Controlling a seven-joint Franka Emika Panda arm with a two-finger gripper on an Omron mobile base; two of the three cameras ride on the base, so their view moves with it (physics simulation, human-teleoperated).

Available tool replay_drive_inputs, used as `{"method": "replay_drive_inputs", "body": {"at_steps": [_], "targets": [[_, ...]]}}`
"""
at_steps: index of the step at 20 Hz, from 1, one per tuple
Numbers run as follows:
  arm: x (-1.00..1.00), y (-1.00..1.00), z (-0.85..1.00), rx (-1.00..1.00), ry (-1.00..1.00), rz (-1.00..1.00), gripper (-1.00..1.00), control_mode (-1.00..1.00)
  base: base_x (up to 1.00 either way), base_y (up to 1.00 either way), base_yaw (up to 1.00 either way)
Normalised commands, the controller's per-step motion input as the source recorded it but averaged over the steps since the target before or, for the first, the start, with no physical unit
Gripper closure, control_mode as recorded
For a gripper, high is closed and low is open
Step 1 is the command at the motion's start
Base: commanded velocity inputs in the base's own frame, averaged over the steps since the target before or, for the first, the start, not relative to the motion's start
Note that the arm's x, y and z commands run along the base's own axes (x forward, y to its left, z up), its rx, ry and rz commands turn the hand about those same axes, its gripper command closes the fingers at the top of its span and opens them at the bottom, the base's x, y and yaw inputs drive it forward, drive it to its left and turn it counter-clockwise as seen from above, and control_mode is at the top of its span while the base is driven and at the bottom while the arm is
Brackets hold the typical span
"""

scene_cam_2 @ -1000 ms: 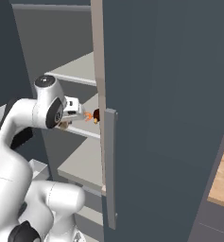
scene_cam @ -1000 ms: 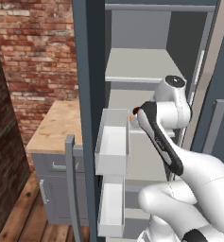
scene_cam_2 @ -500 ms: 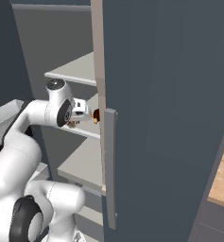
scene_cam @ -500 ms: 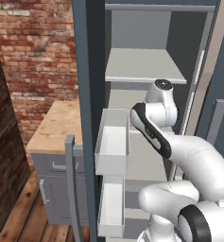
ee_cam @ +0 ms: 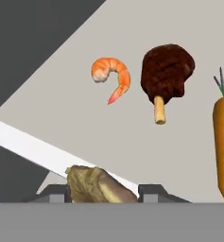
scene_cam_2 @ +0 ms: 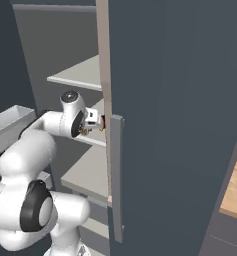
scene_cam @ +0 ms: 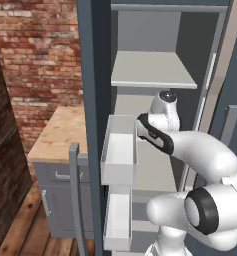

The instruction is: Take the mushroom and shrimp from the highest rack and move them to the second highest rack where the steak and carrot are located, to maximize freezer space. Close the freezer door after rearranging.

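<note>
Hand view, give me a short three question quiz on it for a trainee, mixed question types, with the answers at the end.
1. True or false: the shrimp already lies on the same shelf as the steak and carrot.
2. Multiple choice: what sits between the tips of the gripper? A) the carrot B) the mushroom C) nothing
3. Fill in: of the three items on the shelf, the one lying between the other two is the ______.

Key: 1 true. 2 B. 3 steak.
</note>
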Motion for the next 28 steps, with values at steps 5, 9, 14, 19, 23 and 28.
{"method": "replay_drive_inputs", "body": {"at_steps": [5,9,14,19,23,28], "targets": [[0.6,0.0,-0.41,0.0,0.0,0.0,1.0,-1.0,0.0,0.0,0.0],[0.63,0.0,-0.34,0.0,0.0,0.0,1.0,-1.0,0.0,0.0,0.0],[0.66,0.0,-0.36,0.0,0.0,0.0,1.0,-1.0,0.0,0.0,0.0],[0.46,0.0,-0.42,0.0,0.0,0.0,1.0,-1.0,0.0,0.0,0.0],[0.42,0.0,-0.47,0.0,0.0,0.0,1.0,-1.0,0.0,0.0,0.0],[0.22,0.0,-0.64,-0.03,-0.02,0.0,-1.0,-1.0,0.0,0.0,0.0]]}}
